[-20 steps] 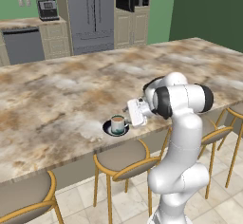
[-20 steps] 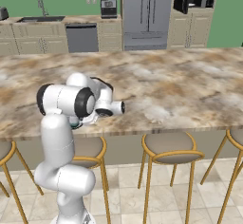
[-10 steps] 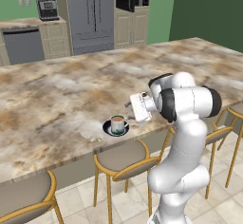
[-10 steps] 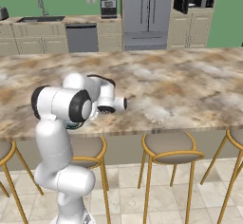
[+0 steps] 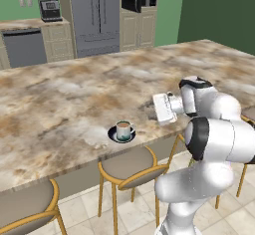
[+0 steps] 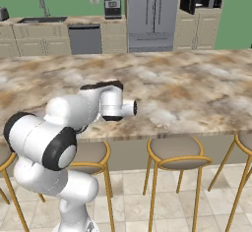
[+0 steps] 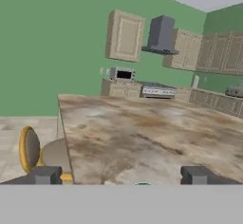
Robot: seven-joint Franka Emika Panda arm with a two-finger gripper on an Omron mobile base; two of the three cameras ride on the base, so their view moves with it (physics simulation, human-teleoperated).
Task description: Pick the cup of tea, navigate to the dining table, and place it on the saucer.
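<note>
While the dining table (image 5: 64, 92) carries everything, the arm's bulk looms close beside the load. Gripper (image 7: 121, 175) jaws stand wide apart, empty. Cup of tea (image 5: 123, 129) sits on the saucer (image 5: 113, 136) near the table's front edge. Risk: a wide arm swing clips the cup, spilling tea or shoving it off.

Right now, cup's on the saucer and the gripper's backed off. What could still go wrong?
1. The cup of tea on the saucer sits near the dining table's front edge; a bump could send it off.
2. The open gripper faces along the tabletop beside the cup; a sideways swing could clip it and spill tea.
</note>
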